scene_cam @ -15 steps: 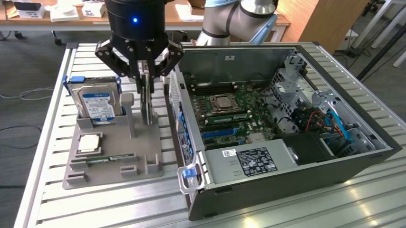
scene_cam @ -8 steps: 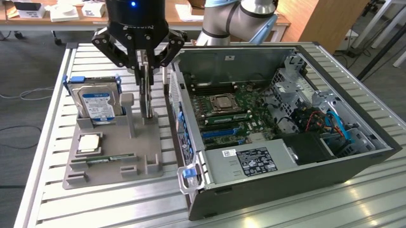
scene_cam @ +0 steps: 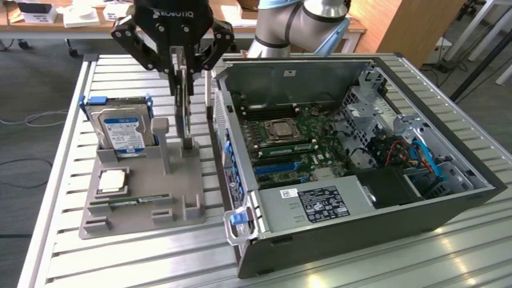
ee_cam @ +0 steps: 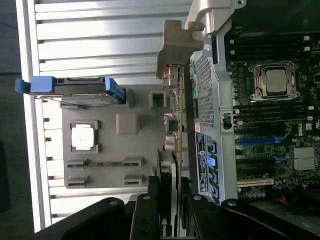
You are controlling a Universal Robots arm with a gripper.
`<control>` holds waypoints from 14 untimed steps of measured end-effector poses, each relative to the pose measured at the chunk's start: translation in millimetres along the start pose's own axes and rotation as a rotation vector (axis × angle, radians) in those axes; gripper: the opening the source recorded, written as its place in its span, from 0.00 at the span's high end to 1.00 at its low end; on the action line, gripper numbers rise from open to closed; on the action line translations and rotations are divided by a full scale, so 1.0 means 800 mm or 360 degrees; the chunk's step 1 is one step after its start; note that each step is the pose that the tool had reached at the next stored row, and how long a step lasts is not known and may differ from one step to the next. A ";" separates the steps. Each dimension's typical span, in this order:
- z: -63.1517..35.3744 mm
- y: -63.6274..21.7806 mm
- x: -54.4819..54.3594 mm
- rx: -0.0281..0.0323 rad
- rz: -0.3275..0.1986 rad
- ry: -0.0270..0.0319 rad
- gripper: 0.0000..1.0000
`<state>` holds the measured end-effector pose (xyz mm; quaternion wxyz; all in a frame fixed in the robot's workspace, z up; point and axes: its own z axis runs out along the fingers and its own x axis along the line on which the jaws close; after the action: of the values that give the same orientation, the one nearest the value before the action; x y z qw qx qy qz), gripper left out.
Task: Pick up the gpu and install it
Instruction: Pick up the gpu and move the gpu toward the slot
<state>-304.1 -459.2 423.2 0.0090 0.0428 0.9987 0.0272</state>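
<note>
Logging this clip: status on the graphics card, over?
Gripper shut on graphics card. Upright at gray tray, outside open case. Hard drive stands apart.

Soft daylight, glare on table slats point(scene_cam: 448, 252)

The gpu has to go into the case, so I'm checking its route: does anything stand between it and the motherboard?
Yes: the case wall stands between them. The gpu, clamped in the gripper, hangs upright over the grey tray, just outside that wall. The case is open on top, and nothing visible covers the motherboard.
</note>
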 end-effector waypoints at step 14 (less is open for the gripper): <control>-0.040 0.002 -0.001 -0.00008 0.0001 -0.00001 0.73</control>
<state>-303.8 -459.2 455.5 0.0090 0.0430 0.9987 0.0274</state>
